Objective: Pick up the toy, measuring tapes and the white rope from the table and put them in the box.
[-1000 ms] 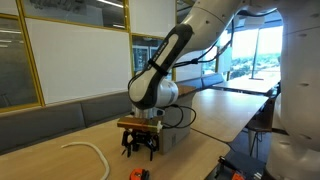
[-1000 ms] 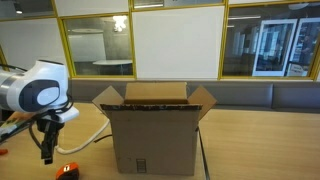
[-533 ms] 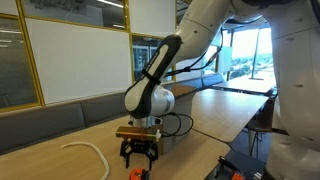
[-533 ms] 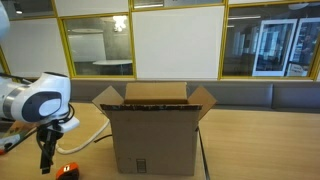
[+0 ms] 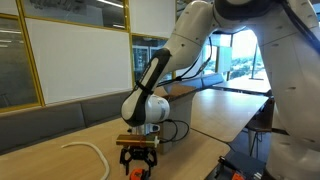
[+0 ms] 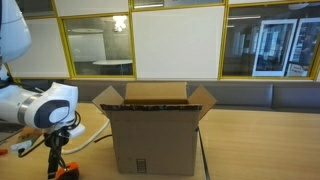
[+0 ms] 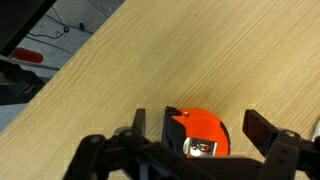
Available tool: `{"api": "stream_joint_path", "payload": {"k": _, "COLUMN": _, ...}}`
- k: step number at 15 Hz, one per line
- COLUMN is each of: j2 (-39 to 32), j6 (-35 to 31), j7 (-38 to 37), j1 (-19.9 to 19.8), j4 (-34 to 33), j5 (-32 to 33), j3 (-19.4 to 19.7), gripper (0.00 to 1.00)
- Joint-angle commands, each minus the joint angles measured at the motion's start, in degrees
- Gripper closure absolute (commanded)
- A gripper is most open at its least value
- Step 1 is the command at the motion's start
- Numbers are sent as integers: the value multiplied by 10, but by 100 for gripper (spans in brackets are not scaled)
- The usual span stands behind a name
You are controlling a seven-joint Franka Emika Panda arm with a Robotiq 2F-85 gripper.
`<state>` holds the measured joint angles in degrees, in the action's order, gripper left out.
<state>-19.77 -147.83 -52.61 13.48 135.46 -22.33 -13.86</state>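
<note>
Our gripper (image 5: 137, 160) hangs with jaws spread, 1 on each side of the round orange-red plastic measuring tape (image 7: 203, 135), which lies directly beneath it on the pale wooden table (image 7: 150, 60). If we close off-centre, the rounded case could squirt out sideways. Since 1 second ago we have dropped lower over it.

table (image 7: 200, 50): light wood grain, smooth, matt | measuring tape (image 7: 205, 132): orange plastic, slight gloss, black trim | box (image 6: 155, 140): brown cardboard, matt | white rope (image 5: 85, 145): smooth-looking cord | gripper (image 7: 197, 128): black, matt | arm shell (image 6: 45, 106): white glossy plastic
</note>
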Motion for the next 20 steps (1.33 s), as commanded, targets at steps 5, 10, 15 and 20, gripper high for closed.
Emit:
{"api": "stream_joint_path", "payload": {"k": 5, "j2": -35, "j6": -4, "j7": 5, "j1": 9, "j4": -35, "j5": 19, "j3": 35, "gripper": 0}}
{"api": "stream_joint_path", "payload": {"k": 10, "j2": -54, "j6": -7, "j7": 6, "j1": 11, "j4": -49, "j5": 19, "j3": 40, "gripper": 0}}
{"api": "stream_joint_path", "payload": {"k": 15, "j2": -82, "j6": -1, "j7": 15, "j1": 10, "j4": -67, "j5": 13, "j3": 36, "gripper": 0}}
{"api": "stream_joint_path", "payload": {"k": 20, "j2": -103, "j6": 2, "j7": 25, "j1": 9, "j4": -84, "j5": 10, "j3": 35, "gripper": 0}}
